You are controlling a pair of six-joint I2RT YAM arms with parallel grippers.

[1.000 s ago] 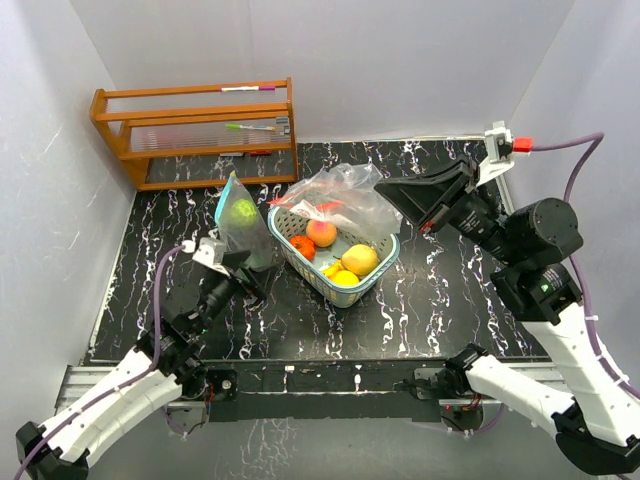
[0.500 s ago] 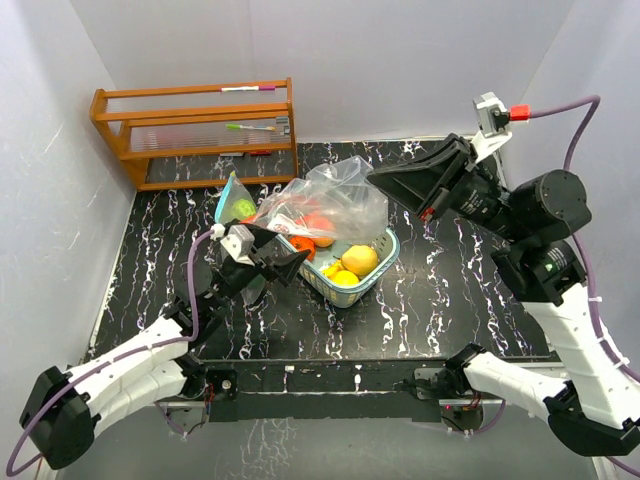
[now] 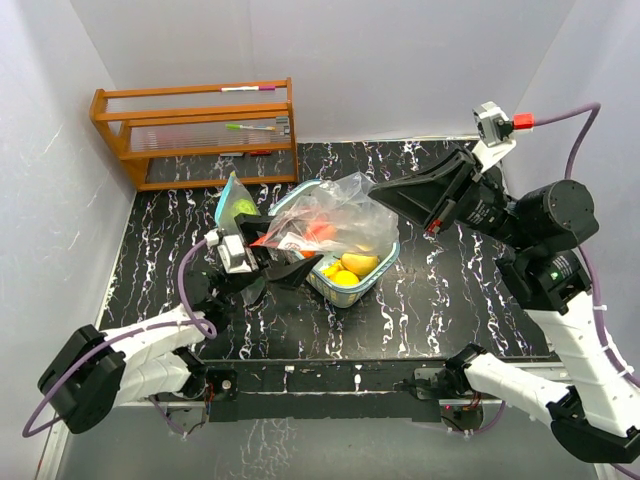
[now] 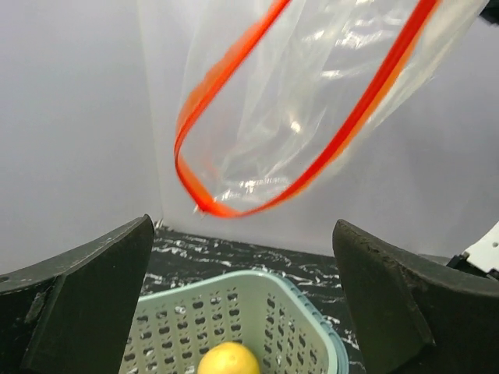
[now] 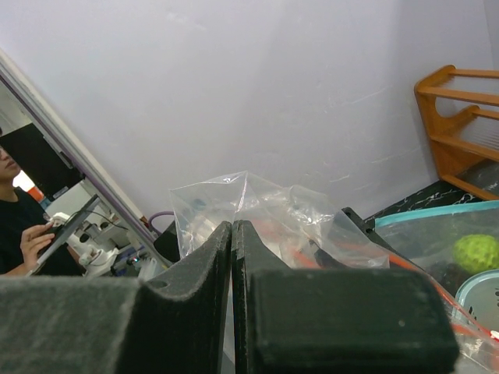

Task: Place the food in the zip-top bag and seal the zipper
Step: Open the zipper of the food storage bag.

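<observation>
Wooden rack (image 3: 210, 152) stands back-left against the wall. Just in front of it, a teal-edged bag (image 3: 232, 195) stands upright with a green fruit (image 3: 243, 208) inside; the right wrist view shows the same fruit (image 5: 477, 253) behind the film.

Left gripper (image 3: 300, 247) reaches in from the left, beside that bag and at the near-left rim of the basket (image 3: 365, 283). Jaws spread wide, grasping nothing. In its own wrist view the gripper (image 4: 243, 234) has both fingers far apart, with the basket (image 4: 187, 327) and a yellow fruit (image 4: 228, 361) low between them.

The basket sits mid-table on the black marbled table (image 3: 430, 290). Yellow fruit (image 3: 358, 263) lies in its near-right part, a second yellow piece just left of it. An orange-red fruit (image 3: 318, 230) shows through the clear film over the basket's far-left part — cannot tell if it is inside the film or under it in the basket.

Zip-top bag (image 3: 345, 205) hangs over the basket, crumpled, lifted off the table. From the left wrist view the bag (image 4: 312, 101) has its mouth gaping toward the camera, and the red-orange zipper (image 4: 181, 156) forms an open loop, unsealed.

Right gripper (image 3: 378, 190) comes in from the right above the basket's far edge, clamped on the bag's right end. In its wrist view the fingers (image 5: 232, 227) are pressed together with the bag film (image 5: 265, 210) bunched just past the tips.
</observation>
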